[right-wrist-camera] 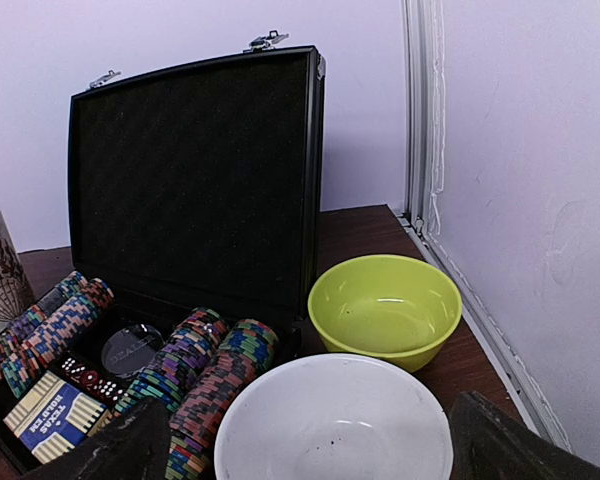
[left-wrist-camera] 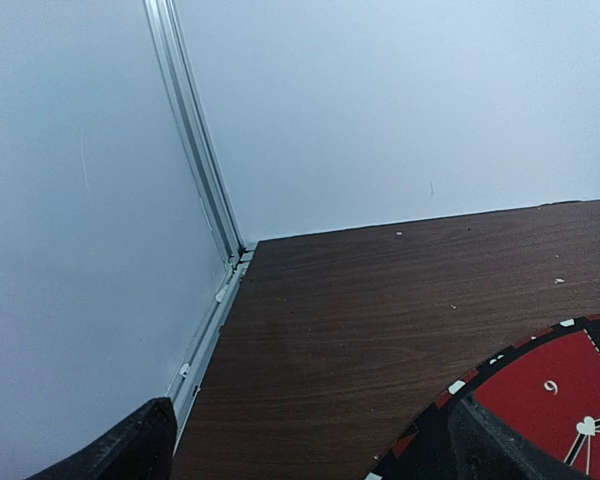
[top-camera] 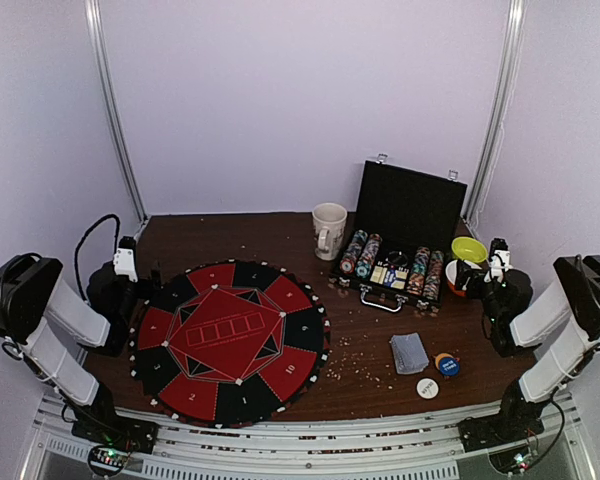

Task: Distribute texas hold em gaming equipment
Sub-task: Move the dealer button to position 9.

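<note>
A black case (top-camera: 410, 205) stands open at the back right with rows of striped poker chips (top-camera: 361, 254) and a boxed card deck (right-wrist-camera: 52, 417) inside. A grey-blue deck of cards (top-camera: 410, 352) lies in front of it, with a blue and orange button disc (top-camera: 446, 364) and a white disc (top-camera: 427, 388) beside it. The round red and black poker mat (top-camera: 230, 338) lies left of centre. My left gripper (left-wrist-camera: 310, 470) is open over the mat's far left edge, empty. My right gripper (right-wrist-camera: 305, 460) is open over the white-lined bowl (right-wrist-camera: 330, 420), empty.
A cream mug (top-camera: 329, 230) stands left of the case. A yellow-green bowl (right-wrist-camera: 385, 308) sits right of the case near the wall rail, with the orange bowl (top-camera: 458, 278) in front of it. Small crumbs dot the brown table (top-camera: 370, 345). Walls close in on both sides.
</note>
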Robot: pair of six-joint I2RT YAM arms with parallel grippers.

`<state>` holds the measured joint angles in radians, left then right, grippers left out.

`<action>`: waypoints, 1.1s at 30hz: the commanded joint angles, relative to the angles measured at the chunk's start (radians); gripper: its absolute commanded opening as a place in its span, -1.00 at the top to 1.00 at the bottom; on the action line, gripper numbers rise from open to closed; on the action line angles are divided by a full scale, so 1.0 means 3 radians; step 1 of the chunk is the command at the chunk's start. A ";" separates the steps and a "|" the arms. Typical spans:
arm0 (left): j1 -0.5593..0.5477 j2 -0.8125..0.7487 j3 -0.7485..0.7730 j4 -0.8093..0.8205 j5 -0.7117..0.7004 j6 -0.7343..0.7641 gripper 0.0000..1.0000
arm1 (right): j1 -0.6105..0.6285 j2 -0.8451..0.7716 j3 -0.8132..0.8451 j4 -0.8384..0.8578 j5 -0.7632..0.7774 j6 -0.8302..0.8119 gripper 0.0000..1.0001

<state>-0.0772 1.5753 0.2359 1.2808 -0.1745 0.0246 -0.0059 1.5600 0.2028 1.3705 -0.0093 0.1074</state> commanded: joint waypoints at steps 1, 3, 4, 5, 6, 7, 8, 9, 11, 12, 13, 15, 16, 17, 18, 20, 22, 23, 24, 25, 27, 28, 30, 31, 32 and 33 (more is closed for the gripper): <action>0.0036 -0.0035 0.0019 0.0153 0.0055 -0.0019 -0.97 | 0.0020 -0.0010 0.0017 0.0025 -0.0020 -0.0020 -1.00; 0.0034 -0.0051 0.0036 0.0128 0.0110 0.0022 -0.96 | 0.0020 -0.0005 0.0043 -0.0017 -0.0002 -0.0018 -1.00; 0.0035 -0.0136 0.0099 -0.0032 0.0195 0.0067 -0.96 | 0.0020 -0.0016 0.0028 -0.0005 -0.0002 -0.0019 -1.00; 0.0026 -0.0267 0.0206 -0.0323 0.0286 0.0116 -0.96 | 0.0020 -0.0027 -0.0003 0.0051 0.0010 0.0010 -1.00; 0.0023 -0.0439 0.0376 -0.0741 0.0275 0.0122 -0.96 | 0.0011 -0.0098 -0.0023 0.0085 0.0028 0.0044 -1.00; 0.0021 -0.0558 0.0550 -0.1203 0.0227 0.0113 -0.96 | 0.0001 -0.0225 -0.0002 -0.0118 0.0062 0.0055 -1.00; 0.0021 -0.0659 0.0690 -0.1367 0.0145 0.0097 -0.96 | -0.0001 -0.0376 0.0045 -0.0248 0.0114 0.0074 -1.00; 0.0024 -0.0757 0.0798 -0.1549 0.0080 0.0085 -0.96 | -0.0005 -0.0556 0.0104 -0.0580 0.0194 0.0099 -1.00; 0.0018 -0.0965 0.0999 -0.1849 0.0047 0.0051 -0.96 | -0.0023 -0.0901 0.0273 -0.1065 0.0349 0.0181 -1.00; 0.0017 -0.1087 0.1090 -0.1996 0.0066 0.0000 -0.97 | -0.0037 -0.1060 0.0400 -0.1264 0.0360 0.0184 -1.00; 0.0018 -0.1200 0.1190 -0.2154 0.0128 -0.0063 -0.97 | -0.0044 -0.1188 0.0515 -0.1448 0.0329 0.0180 -1.00; 0.0020 -0.1394 0.1410 -0.2480 0.0395 -0.0161 -0.96 | -0.0051 -0.1385 0.0827 -0.1867 0.0153 0.0180 -1.00; 0.0015 -0.1467 0.1510 -0.2627 0.0570 -0.0219 -0.96 | -0.0052 -0.1437 0.1024 -0.2097 0.0010 0.0194 -1.00; 0.0002 -0.1533 0.1607 -0.2758 0.0755 -0.0259 -0.96 | -0.0052 -0.1457 0.1213 -0.2320 -0.0177 0.0224 -1.00; -0.0020 -0.1601 0.1694 -0.2879 0.0935 -0.0287 -0.96 | -0.0052 -0.1459 0.1392 -0.2494 -0.0369 0.0317 -1.00; -0.0144 -0.1650 0.1894 -0.3146 0.1165 -0.0286 -0.96 | -0.0047 -0.1400 0.1704 -0.2762 -0.0873 0.0495 -1.00; -0.0296 -0.1636 0.2129 -0.3491 0.1215 -0.0257 -0.96 | -0.0036 -0.1288 0.1984 -0.2936 -0.1423 0.0701 -1.00; -0.0382 -0.1604 0.2247 -0.3722 0.1195 -0.0235 -0.96 | -0.0013 -0.1219 0.2133 -0.3095 -0.1562 0.0780 -1.00; -0.0465 -0.1564 0.2369 -0.3847 0.1185 -0.0219 -0.96 | 0.0018 -0.1147 0.2307 -0.3296 -0.1640 0.0815 -1.00; -0.0554 -0.1509 0.2488 -0.4003 0.1163 -0.0208 -0.96 | 0.0081 -0.1080 0.2461 -0.3537 -0.1659 0.0818 -1.00; -0.0712 -0.1398 0.2701 -0.4319 0.1147 -0.0176 -0.96 | 0.0249 -0.0977 0.2756 -0.4021 -0.1598 0.0684 -1.00; -0.0798 -0.1346 0.2784 -0.4491 0.1150 -0.0141 -0.96 | 0.0362 -0.0941 0.2889 -0.4270 -0.1493 0.0581 -1.00; -0.0952 -0.1251 0.2919 -0.4705 0.1155 -0.0042 -0.97 | 0.0603 -0.0859 0.3138 -0.4741 -0.1200 0.0363 -1.00; -0.1022 -0.1207 0.2968 -0.4786 0.1157 0.0002 -0.96 | 0.0729 -0.0816 0.3272 -0.4979 -0.1058 0.0263 -1.00; -0.1083 -0.1156 0.3010 -0.4859 0.1162 0.0045 -0.96 | 0.0851 -0.0767 0.3407 -0.5204 -0.0930 0.0171 -1.00; -0.1145 -0.1107 0.3043 -0.4925 0.1171 0.0081 -0.97 | 0.0976 -0.0710 0.3521 -0.5418 -0.0847 0.0095 -1.00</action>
<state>-0.3607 1.1961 1.0973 -0.0162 0.1505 -0.0086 0.1734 1.3159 1.1393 0.1020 -0.3595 0.2428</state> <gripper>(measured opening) 0.983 0.999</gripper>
